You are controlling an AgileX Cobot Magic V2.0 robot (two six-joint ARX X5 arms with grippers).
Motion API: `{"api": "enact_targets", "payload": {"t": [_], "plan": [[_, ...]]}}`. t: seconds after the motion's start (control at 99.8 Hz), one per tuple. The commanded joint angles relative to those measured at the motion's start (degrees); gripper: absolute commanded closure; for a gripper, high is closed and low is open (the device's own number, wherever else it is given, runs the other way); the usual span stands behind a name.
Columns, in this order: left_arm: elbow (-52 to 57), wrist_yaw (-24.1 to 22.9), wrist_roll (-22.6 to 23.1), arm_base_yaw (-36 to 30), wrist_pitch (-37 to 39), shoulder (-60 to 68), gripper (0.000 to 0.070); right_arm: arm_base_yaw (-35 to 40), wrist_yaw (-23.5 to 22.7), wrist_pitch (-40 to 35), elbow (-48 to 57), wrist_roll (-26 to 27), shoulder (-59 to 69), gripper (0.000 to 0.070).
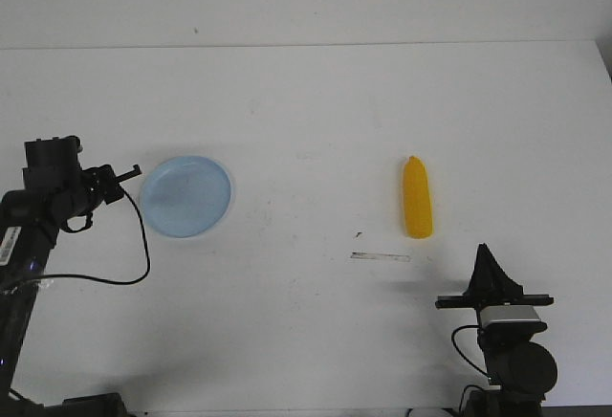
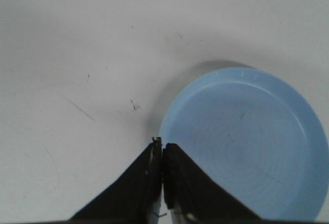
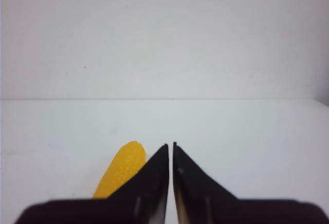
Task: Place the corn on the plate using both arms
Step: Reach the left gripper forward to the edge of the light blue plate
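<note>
The yellow-orange corn point(image 1: 416, 198) lies on the white table right of centre, its narrow end pointing away from me. It also shows in the right wrist view point(image 3: 121, 169), partly behind a finger. The pale blue plate point(image 1: 186, 196) sits empty on the left and fills the left wrist view's lower right point(image 2: 247, 142). My left gripper point(image 1: 132, 171) is shut and empty, just left of the plate's rim point(image 2: 162, 143). My right gripper point(image 1: 486, 250) is shut and empty, nearer to me than the corn and a little to its right point(image 3: 170, 145).
A short dark scuff line point(image 1: 380, 256) marks the table just nearer to me than the corn and to its left. The table's far edge meets a white wall point(image 1: 306, 1). A black cable point(image 1: 134, 264) loops from the left arm over the table.
</note>
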Motion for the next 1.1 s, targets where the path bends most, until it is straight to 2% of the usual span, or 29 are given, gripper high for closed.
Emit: {"api": "enact_targets", "payload": {"t": [0.0,0.09,0.16,0.301,0.431,0.521,1.092], "plan": [[1.5,5.4,-1.0,1.5,-1.8,2.9,0.0699,0.2,0.0,0.5,-0.1,-0.3,0.1,0.0687],[1.7,14.6,-1.0,3.5,-3.5,6.1,0.0699,0.2,0.0,0.5,-0.1,-0.3,0.1,0.0687],[1.7,17.8,-1.1,4.5,-4.7,8.3,0.0699,0.2,0.0,0.5,-0.1,-0.3,0.1,0.0687],[1.7,17.9,-1.6,5.5,-5.5,12.0,0.0675,0.2,0.0,0.5,-0.1,-0.3,0.1,0.0687],[1.7,17.9,-1.6,6.0,-6.5,15.3,0.05,0.2,0.0,0.5,-0.1,-0.3,0.1,0.0687],[1.7,17.9,-1.6,5.9,-7.2,17.1,0.0452,0.2,0.0,0.5,-0.1,-0.3,0.1,0.0687],[1.7,18.3,-1.4,4.8,-3.2,21.7,0.0458,0.2,0.0,0.5,-0.1,-0.3,0.1,0.0687]]}}
